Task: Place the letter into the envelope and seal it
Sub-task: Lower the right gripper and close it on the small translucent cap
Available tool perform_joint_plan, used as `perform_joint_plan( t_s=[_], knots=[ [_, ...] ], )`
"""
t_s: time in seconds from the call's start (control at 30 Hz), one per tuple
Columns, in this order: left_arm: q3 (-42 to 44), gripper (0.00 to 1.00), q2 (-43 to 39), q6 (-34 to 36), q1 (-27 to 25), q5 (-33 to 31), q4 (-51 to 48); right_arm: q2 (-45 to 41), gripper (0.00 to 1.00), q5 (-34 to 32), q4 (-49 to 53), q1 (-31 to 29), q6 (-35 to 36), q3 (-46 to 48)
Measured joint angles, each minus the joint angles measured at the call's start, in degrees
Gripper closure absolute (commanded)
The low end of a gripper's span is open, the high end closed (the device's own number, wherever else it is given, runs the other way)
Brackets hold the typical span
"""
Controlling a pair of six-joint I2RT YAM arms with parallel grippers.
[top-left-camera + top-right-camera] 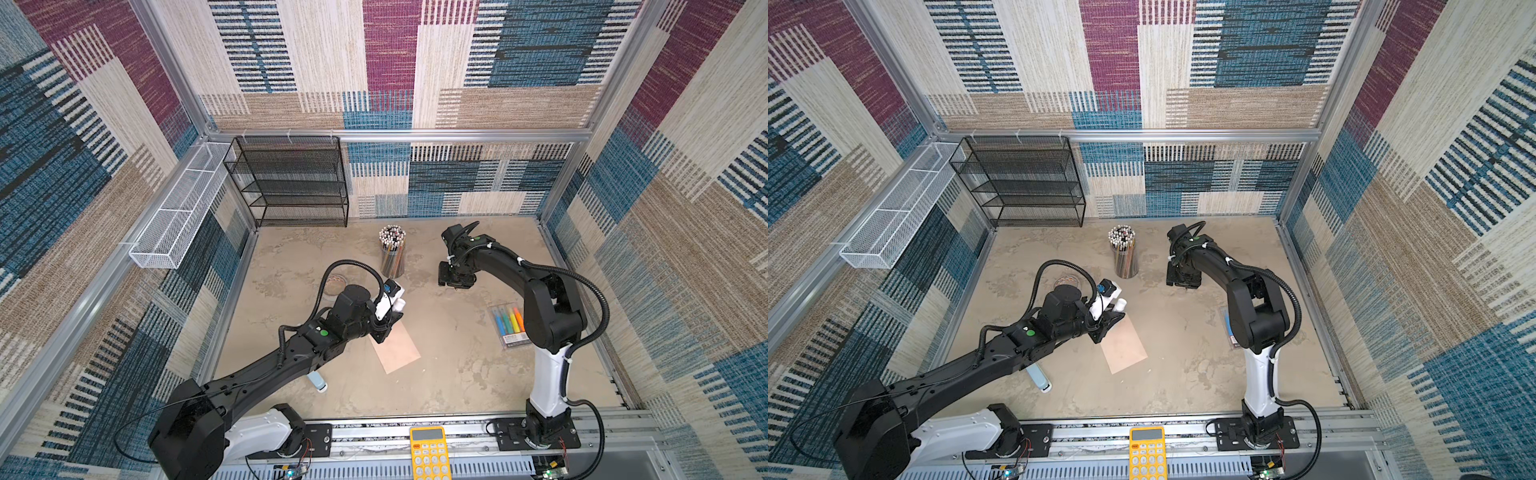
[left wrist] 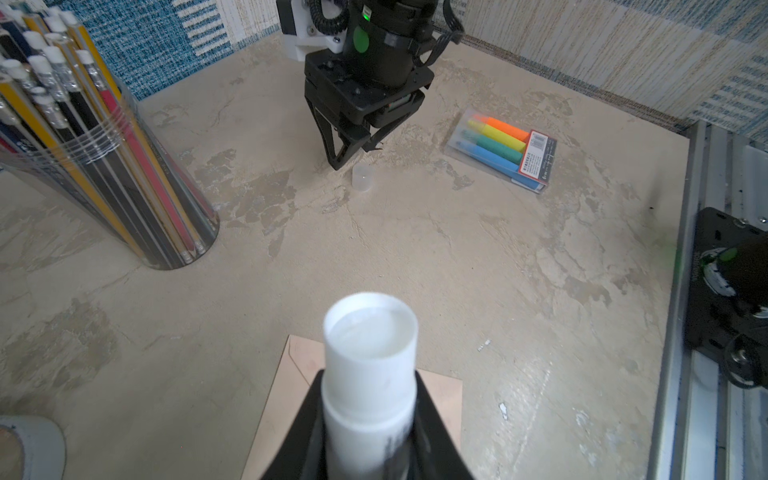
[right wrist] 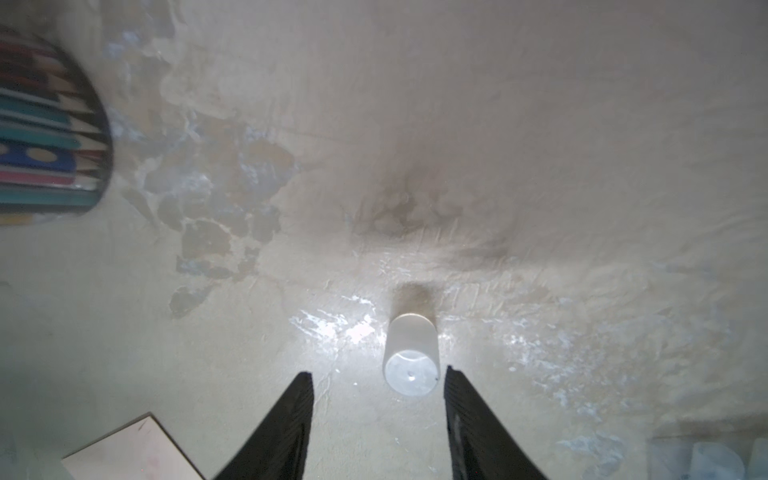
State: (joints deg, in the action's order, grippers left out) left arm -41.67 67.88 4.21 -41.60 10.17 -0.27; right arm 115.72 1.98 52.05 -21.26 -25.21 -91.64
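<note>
The peach envelope [image 1: 397,351] [image 1: 1125,347] lies flat in the middle of the table, flap side down or shut, I cannot tell which. The letter is hidden from every view. My left gripper [image 1: 390,322] [image 2: 370,386] hovers over the envelope's far end, shut on a white uncapped glue stick [image 2: 370,345] [image 1: 1120,304]. My right gripper [image 1: 456,284] [image 3: 378,378] points down at the table beyond the envelope, open. A small translucent cap [image 3: 411,357] [image 2: 361,178] stands on the table just past its fingertips, close to one finger [image 3: 457,399].
A clear cup of pencils [image 1: 392,251] stands behind the envelope. A pack of highlighters [image 1: 509,324] lies at the right. A black mesh shelf [image 1: 291,183] and white wire basket [image 1: 178,212] sit at the back left. A yellow calculator [image 1: 429,453] rests on the front rail.
</note>
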Motion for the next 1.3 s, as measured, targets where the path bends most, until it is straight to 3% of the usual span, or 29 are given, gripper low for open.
perform_joint_plan(
  t_s=[0.5, 1.3],
  knots=[
    [0.2, 1.0, 0.3, 0.0, -0.5, -0.8, 0.0, 2.2, 0.56, -0.6, 2.6, 0.0, 0.0, -2.1],
    [0.2, 1.0, 0.3, 0.0, -0.8, -0.8, 0.0, 4.5, 0.65, -2.2, 3.3, 0.0, 0.0, -2.8]
  ],
)
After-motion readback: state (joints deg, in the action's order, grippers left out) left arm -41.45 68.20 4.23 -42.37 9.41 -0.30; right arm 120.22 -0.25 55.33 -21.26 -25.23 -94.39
